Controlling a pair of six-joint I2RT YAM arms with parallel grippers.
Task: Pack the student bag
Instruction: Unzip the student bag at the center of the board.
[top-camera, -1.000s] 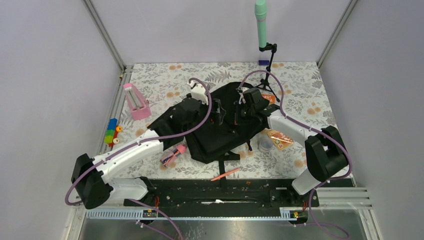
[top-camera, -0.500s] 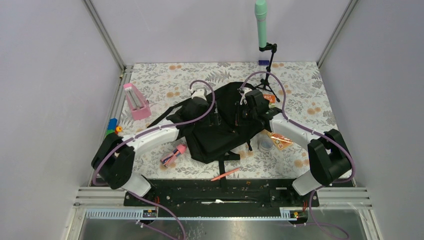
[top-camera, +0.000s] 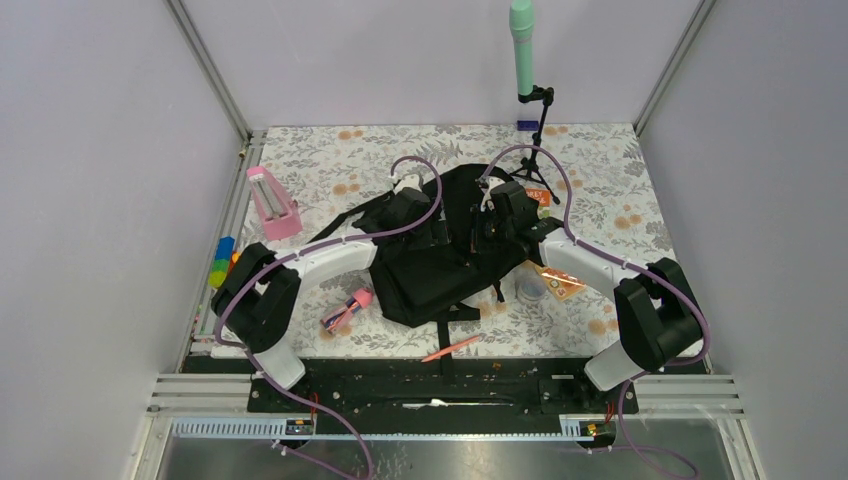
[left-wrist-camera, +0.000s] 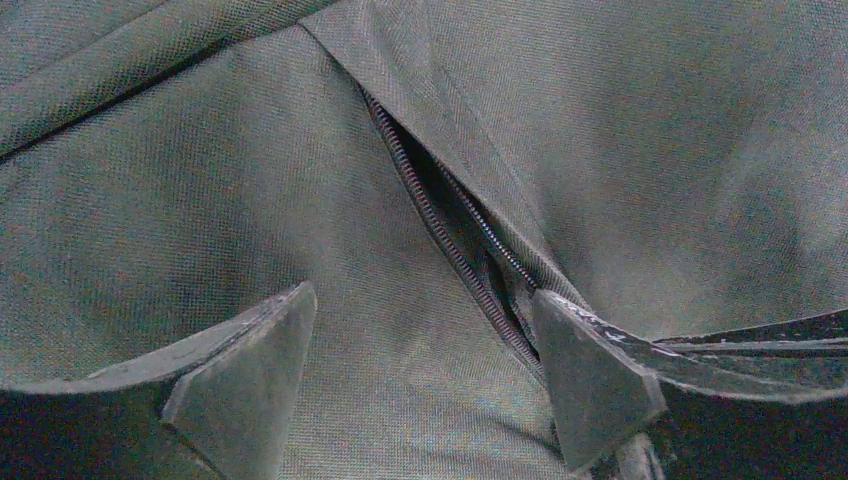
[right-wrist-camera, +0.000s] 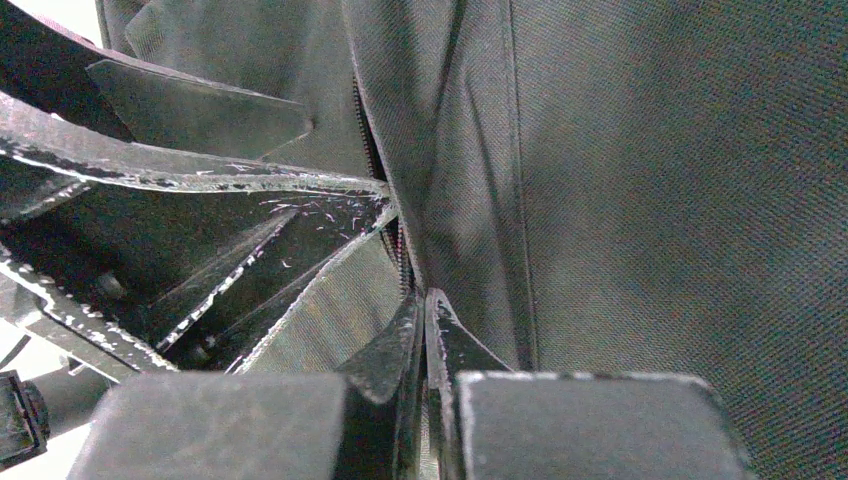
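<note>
Since the frame half a second back, the left arm's shoulder has swung inward from the table's left edge. The left gripper (top-camera: 428, 232) has travelled further onto the student bag (top-camera: 440, 275). The right gripper (top-camera: 487, 222) holds the same station on the bag's far right portion.

Bag position: I see the student bag lying flat at the centre of the floral table (top-camera: 330, 160), with one strap running out to the left. Both grippers sit over it, near each other.

Left gripper: on the left wrist view I read the left gripper (left-wrist-camera: 422, 305) as spread wide and holding nothing. The student bag (left-wrist-camera: 200, 190) fills the whole view beneath it. A partly open zipper (left-wrist-camera: 445, 235) runs diagonally down between the fingers (left-wrist-camera: 590, 370) and ends just beside the right-hand one. I cannot tell whether the tips touch the fabric.

Right gripper: on the right wrist view the right gripper (right-wrist-camera: 425, 315) is closed to a hairline. Its tips are pinched on a fold of the student bag (right-wrist-camera: 660, 200) beside the zipper (right-wrist-camera: 402, 250).

Surroundings:
- A pink wedge-shaped object (top-camera: 272, 200) stands left of the bag, well apart.
- A salmon pen (top-camera: 450, 348) lies near the bag's near edge.
- An orange packet (top-camera: 558, 278) lies just beside the bag's right edge.
</note>
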